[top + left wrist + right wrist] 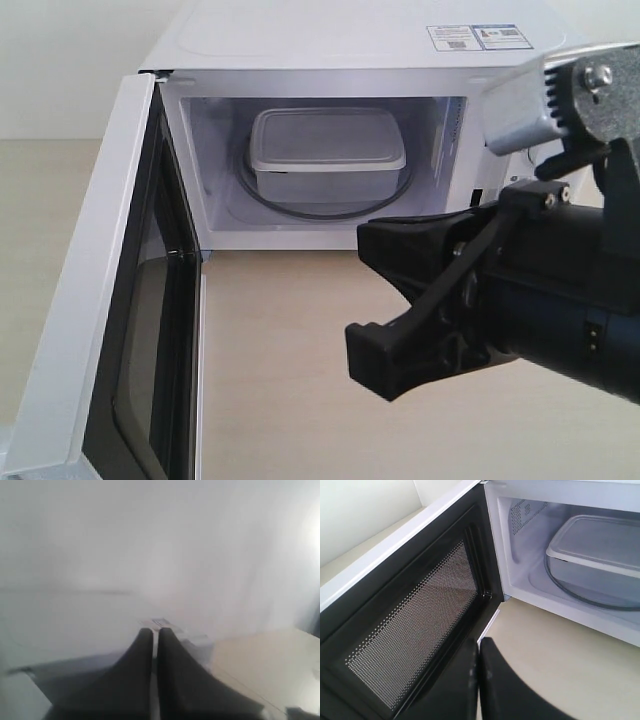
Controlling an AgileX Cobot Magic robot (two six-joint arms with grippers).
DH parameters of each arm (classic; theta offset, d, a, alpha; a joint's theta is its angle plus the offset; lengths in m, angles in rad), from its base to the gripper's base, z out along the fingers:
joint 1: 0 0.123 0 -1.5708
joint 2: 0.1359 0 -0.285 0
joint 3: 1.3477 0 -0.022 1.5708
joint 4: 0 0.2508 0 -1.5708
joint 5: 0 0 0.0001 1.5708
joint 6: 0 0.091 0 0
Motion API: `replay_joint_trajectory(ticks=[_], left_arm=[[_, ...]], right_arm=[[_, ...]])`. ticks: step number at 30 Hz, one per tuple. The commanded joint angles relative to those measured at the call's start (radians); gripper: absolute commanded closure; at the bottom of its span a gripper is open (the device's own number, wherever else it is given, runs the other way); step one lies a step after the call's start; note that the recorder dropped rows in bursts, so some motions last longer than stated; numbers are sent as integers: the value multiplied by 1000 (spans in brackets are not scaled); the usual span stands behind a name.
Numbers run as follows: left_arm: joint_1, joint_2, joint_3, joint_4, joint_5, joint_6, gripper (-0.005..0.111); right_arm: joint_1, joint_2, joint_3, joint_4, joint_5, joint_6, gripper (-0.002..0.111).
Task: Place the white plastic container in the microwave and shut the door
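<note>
white plastic container (pixel 327 152) in microwave (pixel 300 40), beyond right end effector (pixel 479 647) | door (pixel 415 615) open, inner face just beside it | clenched, empty | left end effector (pixel 155 634) likewise

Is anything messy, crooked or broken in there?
Nothing stands out. The white plastic container sits level on the glass turntable inside the microwave, lid on, nothing spilled. The door just hangs open, undamaged.
</note>
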Motion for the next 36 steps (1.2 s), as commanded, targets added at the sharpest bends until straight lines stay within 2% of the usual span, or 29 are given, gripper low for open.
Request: replay_joint_trajectory(ticks=[1,6,11,13,15,18,22,25,29,33,36], left_arm=[[-3,-2,13,-244,196,296,102],[-5,-4,37,-475,436,723,102],[-55,-4,45,-700,854,1141,102],[-62,-4,45,-820,982,1209,102],[-62,-4,45,-959,1067,1214,102],[-62,-4,45,-1190,1192,1327,102],[-62,-4,45,-1554,1280,1654,102],[-62,-4,45,-1765,1356,1912,102],[-62,0,32,-1914,1484,2072,102],[-62,16,-10,-1912,1674,2085,102],[-62,25,-41,-1932,1742,2079,102]], right_arm=[[0,-9,7,2,-4,-2,108],[0,-9,7,2,-4,-2,108],[0,-9,7,2,-4,-2,108],[0,-9,7,2,-4,-2,108],[0,-9,7,2,-4,-2,108],[0,-9,7,2,-4,-2,108],[0,-9,7,2,-4,5,108],[0,-9,7,2,-4,5,108],[0,-9,7,2,-4,5,108],[0,-9,7,2,-4,5,108],[0,-9,7,2,-4,5,108]])
